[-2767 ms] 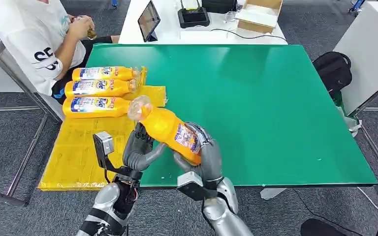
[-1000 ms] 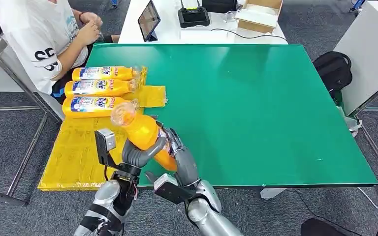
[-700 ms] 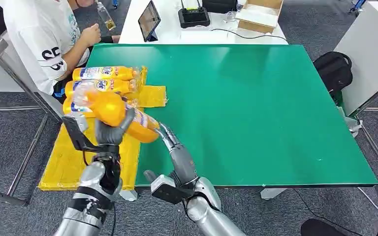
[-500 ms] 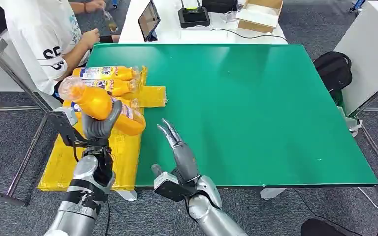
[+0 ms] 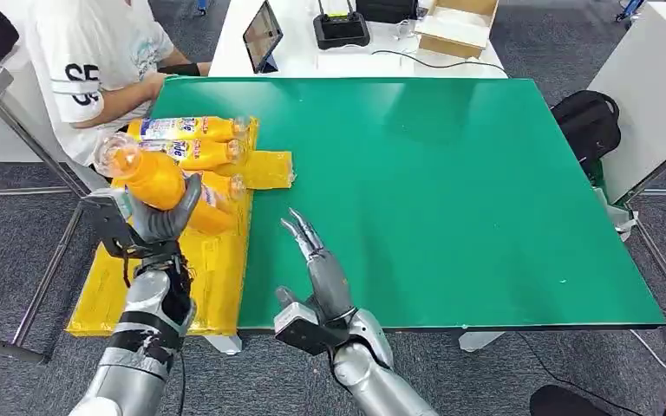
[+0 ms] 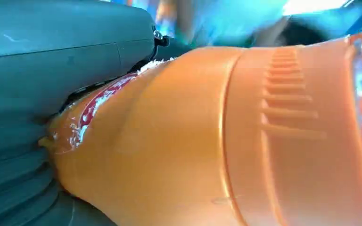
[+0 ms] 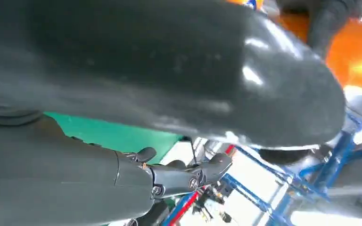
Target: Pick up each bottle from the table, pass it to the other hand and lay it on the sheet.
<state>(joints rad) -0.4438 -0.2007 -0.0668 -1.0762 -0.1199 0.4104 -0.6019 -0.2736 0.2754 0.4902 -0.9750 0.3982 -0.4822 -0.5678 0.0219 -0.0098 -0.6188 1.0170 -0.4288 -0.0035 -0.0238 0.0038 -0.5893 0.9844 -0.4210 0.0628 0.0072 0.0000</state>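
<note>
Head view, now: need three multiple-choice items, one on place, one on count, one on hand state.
1. Where is the bottle that the left hand holds?
A. Above the yellow sheet, near the row of bottles
B. Over the far right corner of the green table
C. On the white desk by the tablet

2. How many orange bottles lie on the sheet, not counting the held one?
A. One
B. Three
C. Five

3. What state is the right hand in?
A. Gripping a bottle
B. Holding nothing, fingers straight and apart
C. Pressed flat on the sheet

Answers:
1. A: the left hand grips the held bottle above the yellow sheet, beside the row.
2. B: three lying bottles sit side by side, the nearest partly hidden.
3. B: the right hand is over the green table with nothing in it.
</note>
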